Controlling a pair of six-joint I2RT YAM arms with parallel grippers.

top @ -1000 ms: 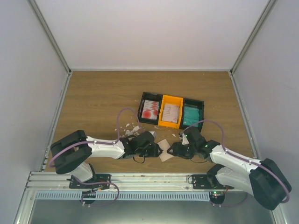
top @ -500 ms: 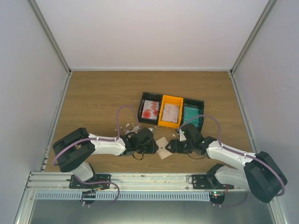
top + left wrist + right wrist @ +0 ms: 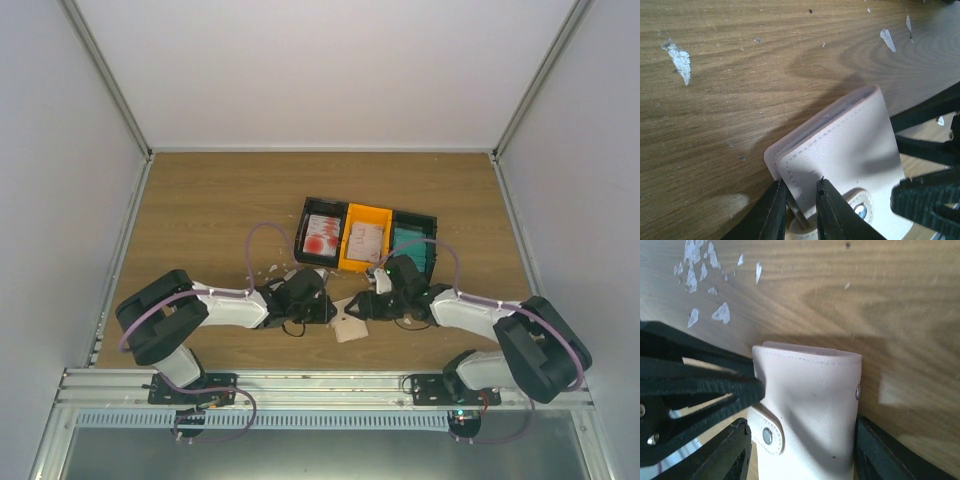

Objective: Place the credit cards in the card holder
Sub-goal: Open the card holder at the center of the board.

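pinching the holder [image 3: 840, 150] by its edge, the left gripper [image 3: 799, 184] jaws are standing almost closed; the right gripper [image 3: 801, 430] jaws are gripping it wide, at 6 o'clock on the counter [image 3: 200, 220].

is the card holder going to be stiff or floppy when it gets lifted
Probably floppy: the card holder looks bowed in the right tool. Likely light, being a thin stitched sheet. Its covers may splay, since they gap at one edge.

Bins [image 3: 303, 232]: three, two black, one orange. Card stacks [image 3: 322, 236]: three; card holder [image 3: 348, 327]: one. Arms [image 3: 225, 305]: two; white scraps [image 3: 272, 270]: several.
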